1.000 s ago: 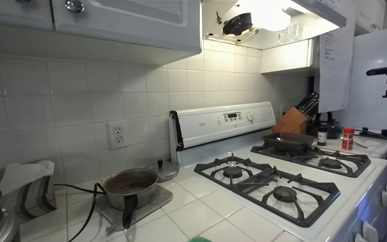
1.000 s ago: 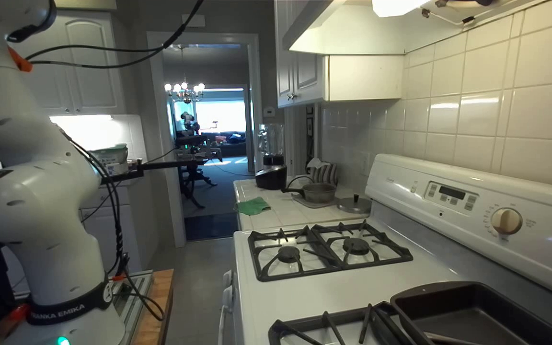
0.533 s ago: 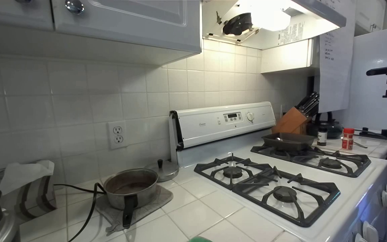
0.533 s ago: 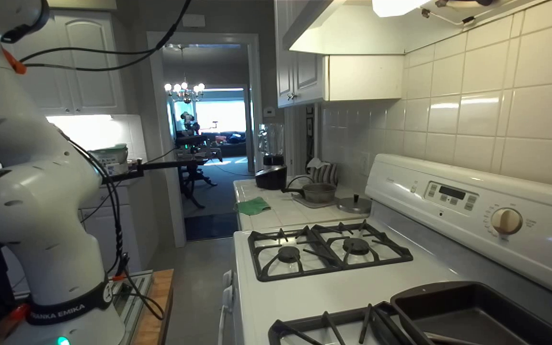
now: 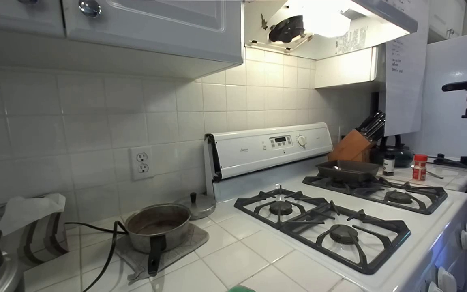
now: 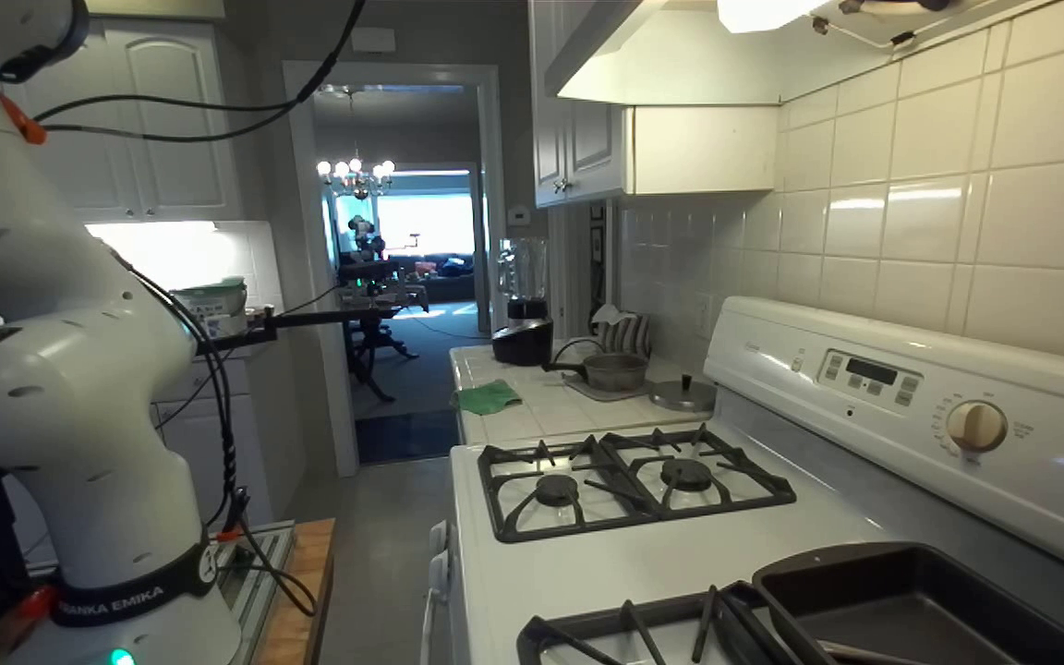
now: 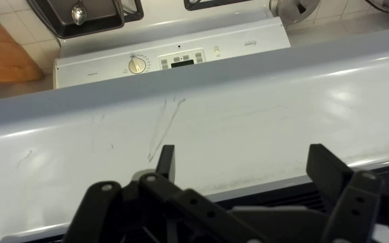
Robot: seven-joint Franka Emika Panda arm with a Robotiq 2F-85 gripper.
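My gripper (image 7: pixel 242 147) is open and empty in the wrist view, its two black fingers (image 7: pixel 165 163) wide apart. Nearest to it is the white, scuffed face of the range hood (image 7: pixel 221 121); I cannot tell that it touches. The hood also shows in both exterior views (image 5: pixel 383 12) (image 6: pixel 606 42). Beyond the hood in the wrist view, upside down, are the stove's control panel (image 7: pixel 106 69), a dark baking pan (image 7: pixel 96 20) with a spoon (image 7: pixel 79 14) in it, and a wooden knife block (image 7: pixel 8 64). The gripper is out of both exterior views; only the arm (image 6: pixel 70 397) shows.
A saucepan (image 5: pixel 158 227) stands on a mat on the tiled counter, with a lid (image 5: pixel 197 206) behind it. A green cloth (image 6: pixel 488 397) lies near the counter's edge. Spice jars (image 5: pixel 419 168) and a kettle (image 5: pixel 395 154) stand beyond the stove grates (image 5: pixel 322 221).
The upper arm and its cables have shifted slightly to the left in an exterior view. The kitchen things have not moved.
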